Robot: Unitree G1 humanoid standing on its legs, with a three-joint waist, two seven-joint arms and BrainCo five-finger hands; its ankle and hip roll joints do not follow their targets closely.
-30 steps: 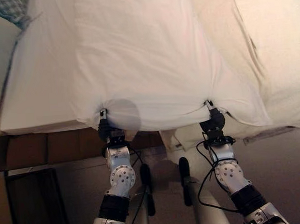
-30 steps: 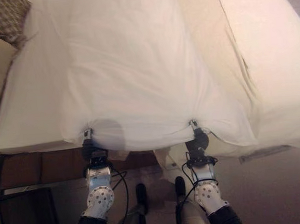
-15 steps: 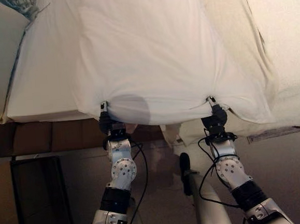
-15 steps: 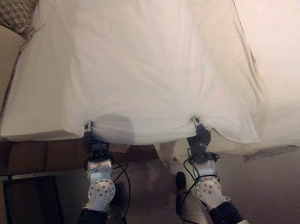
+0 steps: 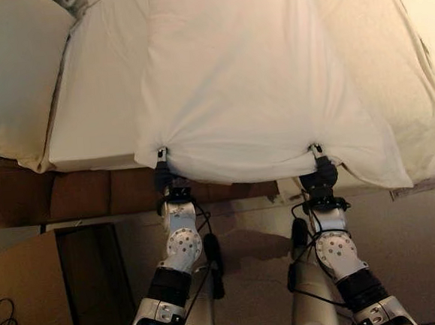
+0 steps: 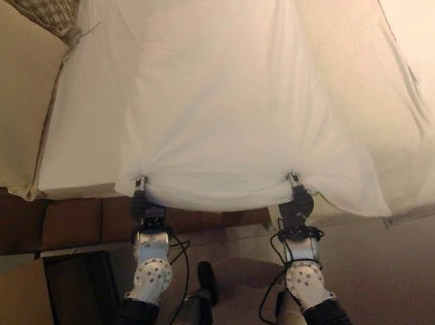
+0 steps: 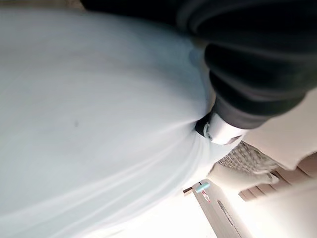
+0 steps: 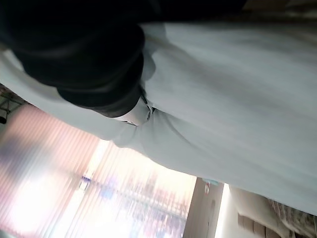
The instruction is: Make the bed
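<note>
Both arms have drawn the white sheet toward the bed's foot, left hand and right hand pinching its hem

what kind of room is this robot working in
Most likely a bedroom, perhaps a hotel room. A bed with a mattress stands before the robot, a white sheet is spread over it and pinched at its near edge by the left hand and right hand, and a patterned pillow lies at the far corner.

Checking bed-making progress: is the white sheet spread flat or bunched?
Mostly spread: the white sheet lies across the mattress, puckered where the left hand and right hand pinch it.
</note>
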